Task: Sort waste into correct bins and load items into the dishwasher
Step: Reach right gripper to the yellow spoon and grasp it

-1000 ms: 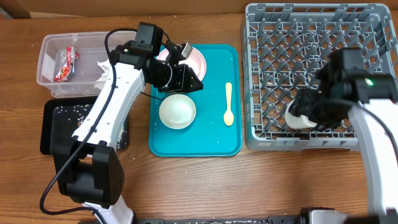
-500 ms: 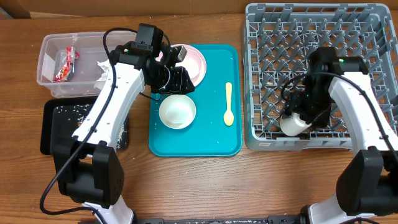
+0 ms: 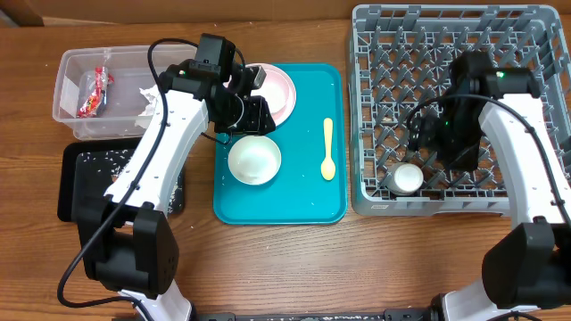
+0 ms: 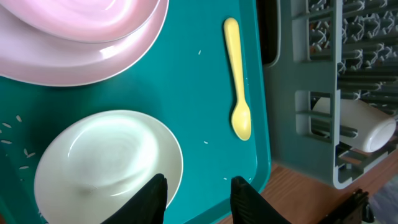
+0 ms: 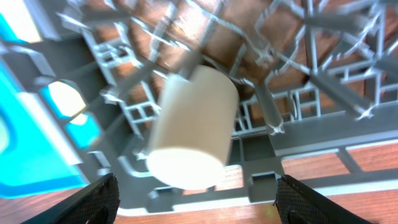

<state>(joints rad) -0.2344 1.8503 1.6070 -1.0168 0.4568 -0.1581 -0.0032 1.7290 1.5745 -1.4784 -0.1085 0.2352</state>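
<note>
My left gripper [image 3: 261,117] [image 4: 198,190] hovers open over the teal tray, one fingertip above the white bowl [image 3: 254,159] [image 4: 106,162] and the other above bare tray, holding nothing. The pink plate [image 3: 280,89] [image 4: 74,56] and pale-yellow spoon [image 3: 327,149] [image 4: 237,74] lie on the same tray. My right gripper [image 3: 426,134] [image 5: 200,198] stands wide open above the grey dish rack [image 3: 464,45] [image 5: 298,134]. A white cup [image 3: 408,178] [image 5: 194,124] [image 4: 367,127] lies free in the rack's front left corner, below the open jaws.
The teal tray [image 3: 303,203] sits mid-table. At the left a clear tub [image 3: 64,107] holds a red wrapper [image 3: 94,94] and a white napkin [image 3: 147,100]. In front of it a black tray [image 3: 76,192] carries scattered rice.
My right gripper has opened and let go of the cup, which now rests in the rack's front corner; the gripper has drawn back from it. The left gripper has barely moved.
</note>
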